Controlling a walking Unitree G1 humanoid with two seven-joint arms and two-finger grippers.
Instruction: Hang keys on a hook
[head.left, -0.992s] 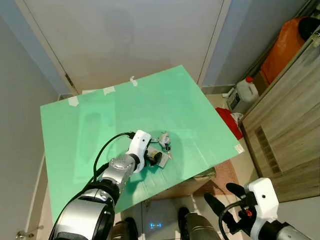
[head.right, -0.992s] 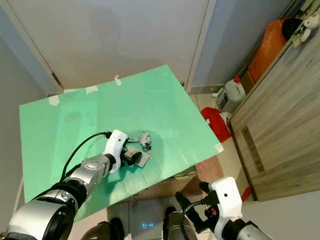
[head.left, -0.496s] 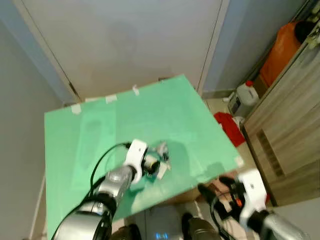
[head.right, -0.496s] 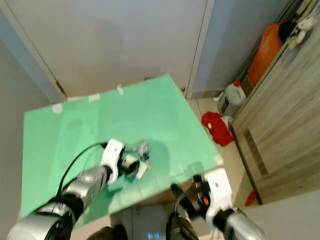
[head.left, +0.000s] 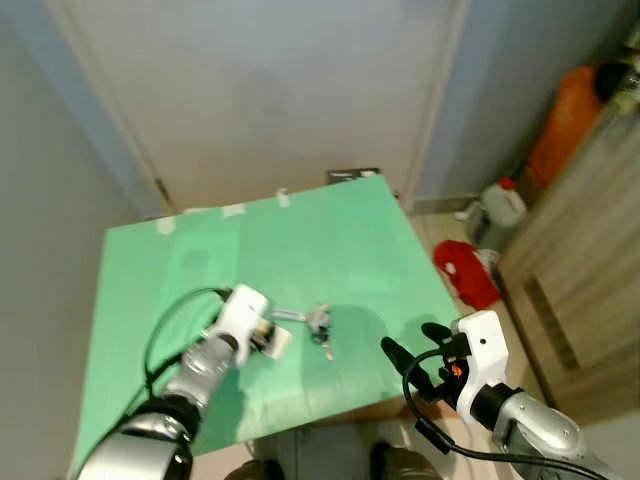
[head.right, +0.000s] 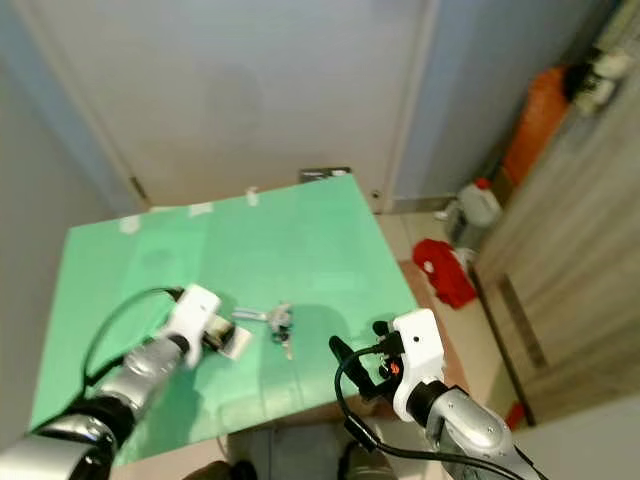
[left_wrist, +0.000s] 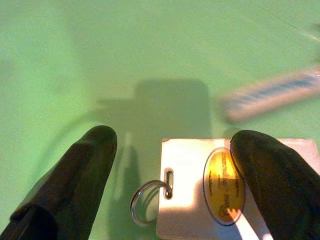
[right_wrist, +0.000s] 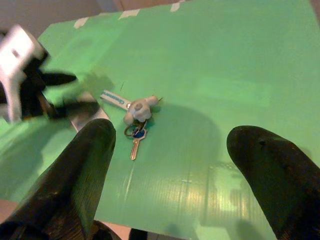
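The bunch of keys (head.right: 281, 322) lay on the green table (head.right: 330, 230), near its front half, with a white tag (left_wrist: 210, 185) and its split ring (left_wrist: 147, 200) separate from it, toward the robot's left. The left end effector (head.left: 262, 330) was low over the table, its black fingers (left_wrist: 80, 170) holding that tag just clear of the surface. The right end effector (head.right: 362, 362) hung off the table's front edge, fingers parted and empty, aimed at the keys from well apart.

By my reckoning the job stood at its very first step: picking the bunch up. No hook was anywhere I could make out. The next move would call for the right fingers to close squarely on the keys — or their ring — without skidding them across the slick green surface.
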